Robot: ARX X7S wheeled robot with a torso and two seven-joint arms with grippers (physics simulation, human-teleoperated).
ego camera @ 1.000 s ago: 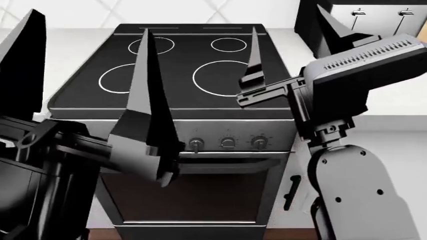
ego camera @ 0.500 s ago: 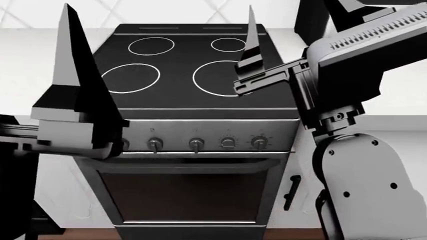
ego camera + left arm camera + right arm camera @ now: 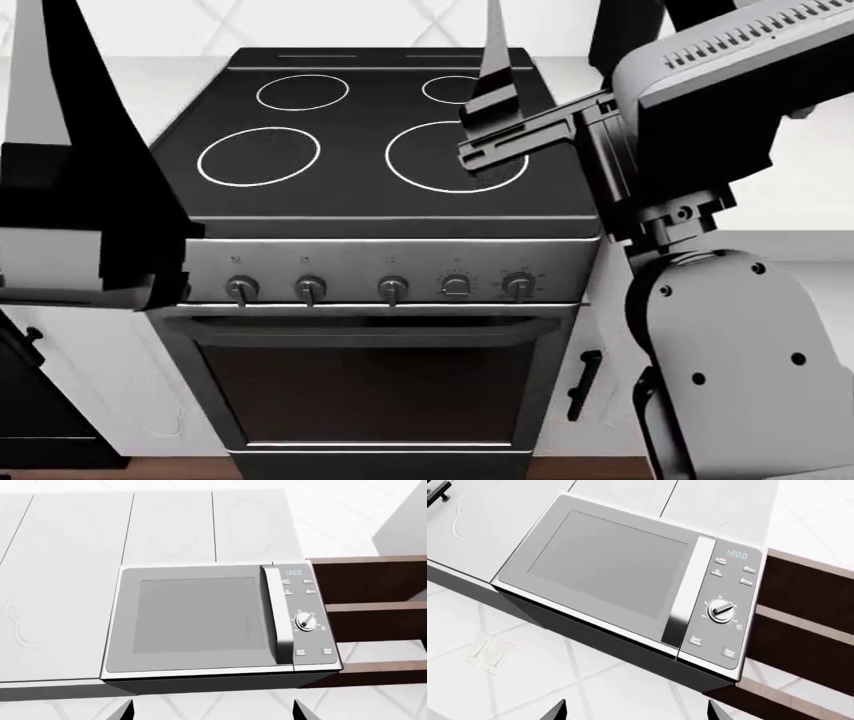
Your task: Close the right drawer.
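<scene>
since the earlier head frames the left gripper point(image 3: 80, 190) has swung outward to the far left edge and lifted, uncovering the stove point(image 3: 374, 180) knobs point(image 3: 310, 290) it had hidden. the right gripper point(image 3: 501, 110) has risen slightly and remains above the front right burner.

fingers: both pairs stand spread and released, holding nothing; each wrist view shows two dark fingertips point(image 3: 127, 711) apart at the frame edge, with a microwave point(image 3: 213, 617) beyond them.

the right drawer cannot be identified with certainty. a short black bar handle point(image 3: 583, 385) on a white panel point(image 3: 601, 420) sits below the right fingers, beside the oven door point(image 3: 374, 390), well apart from both grippers.
</scene>
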